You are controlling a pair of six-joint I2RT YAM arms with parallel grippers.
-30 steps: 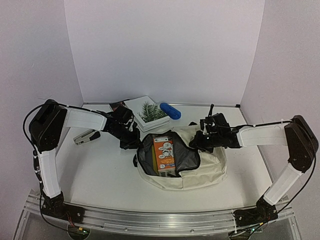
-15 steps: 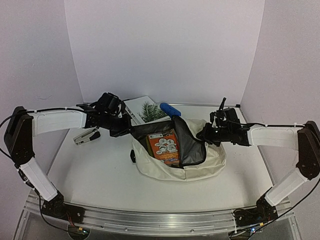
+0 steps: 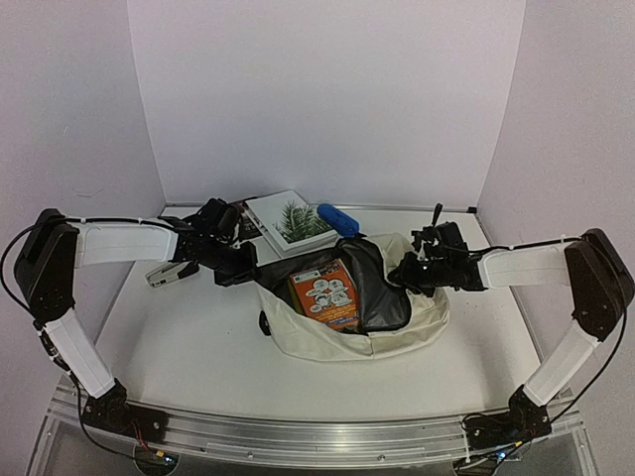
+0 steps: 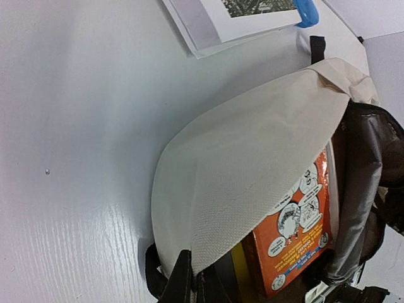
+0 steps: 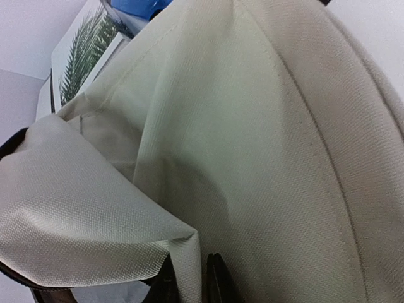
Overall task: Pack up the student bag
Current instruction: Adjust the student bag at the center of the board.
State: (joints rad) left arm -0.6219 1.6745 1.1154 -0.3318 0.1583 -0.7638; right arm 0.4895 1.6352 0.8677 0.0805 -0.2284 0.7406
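Down at the left gripper (image 4: 192, 279), the two dark fingers are clamping tight on the cream rim of the student bag (image 3: 397, 335), pinching the fabric at the left side of its opening and lifting that edge clear of the table (image 3: 198, 347). In the left wrist view the cream panel is arching away from the fingers like a taut flap.

Across the opening, the right gripper (image 5: 189, 281) is sitting at the bag's right rim. A fold of cream cloth is lying between its two fingertips, which are standing close together; whether they are pressing the cloth or merely flanking it cannot be told.

Between the two grippers the bag is lying on its side in the middle of the white table, its mouth gaping and its dark grey lining showing. An orange book (image 3: 327, 293) with cartoon figures on its cover is resting inside, flat against the lining.

Behind the bag, a white book with a palm-frond picture (image 3: 288, 219) is lying on the table, and a blue object (image 3: 339, 219) is lying just beside its right edge. A grey and black tool (image 3: 169, 270) is sitting on the table under the left arm.
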